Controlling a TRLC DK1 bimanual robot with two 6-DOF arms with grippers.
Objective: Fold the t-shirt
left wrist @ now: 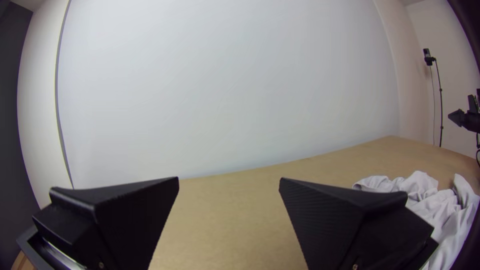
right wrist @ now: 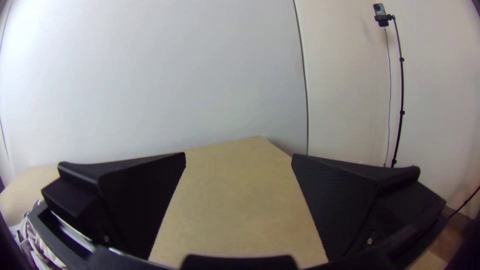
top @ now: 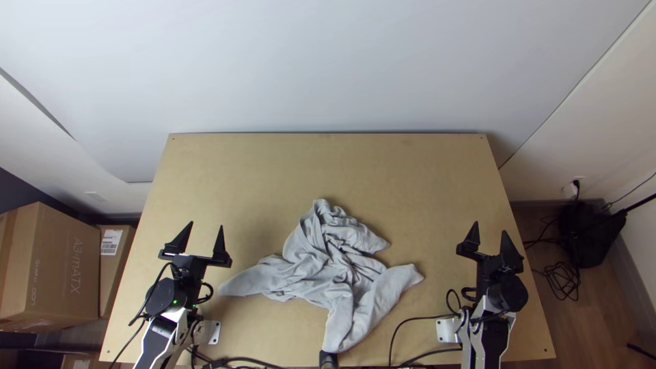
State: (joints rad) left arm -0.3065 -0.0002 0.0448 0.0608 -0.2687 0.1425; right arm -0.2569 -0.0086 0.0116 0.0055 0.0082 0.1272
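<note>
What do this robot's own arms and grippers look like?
The left arm and right arm have white links, rounded black joints and black cables; small green lights glow on the left arm. The left gripper and right gripper are black, with wide, flat fingers tapering to points, their inner faces finely textured.

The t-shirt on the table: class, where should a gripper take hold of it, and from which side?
Probably by the tapering end nearest the left gripper, approached from that arm's side with the open fingers straddling it. That end juts out narrow from the bunched middle of the t-shirt, so it should pinch more cleanly.
</note>
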